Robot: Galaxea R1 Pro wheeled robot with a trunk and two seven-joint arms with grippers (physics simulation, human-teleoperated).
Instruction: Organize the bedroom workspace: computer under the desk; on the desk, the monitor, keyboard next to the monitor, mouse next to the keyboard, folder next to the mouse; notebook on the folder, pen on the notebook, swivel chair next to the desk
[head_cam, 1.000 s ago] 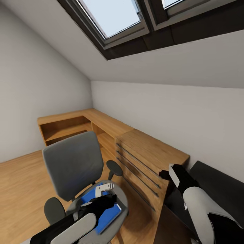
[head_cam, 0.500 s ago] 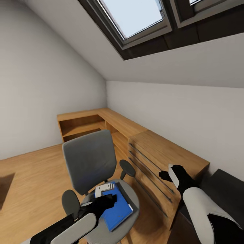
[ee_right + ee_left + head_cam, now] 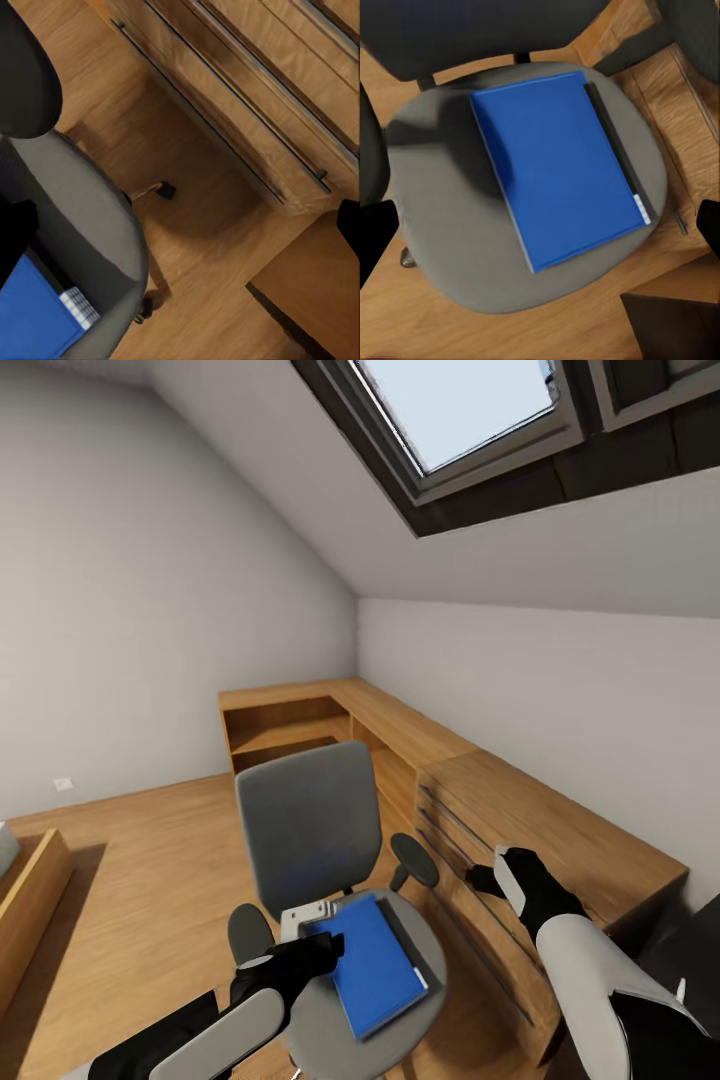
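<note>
Folder (image 3: 377,965): lies flat on the chair (image 3: 320,860) seat, its dark spine showing along its right side.
Left hand (image 3: 308,928): hovers above the seat's near edge; fingers spread, holding nothing.
Right hand (image 3: 490,878): hangs near the wooden drawers (image 3: 540,860); I cannot tell its grip.
Advice: come down at a folder edge, since it lies flat.
Views: the left wrist view shows the whole folder; the right wrist view shows the castor (image 3: 165,191) and floor (image 3: 210,225) beneath.
</note>
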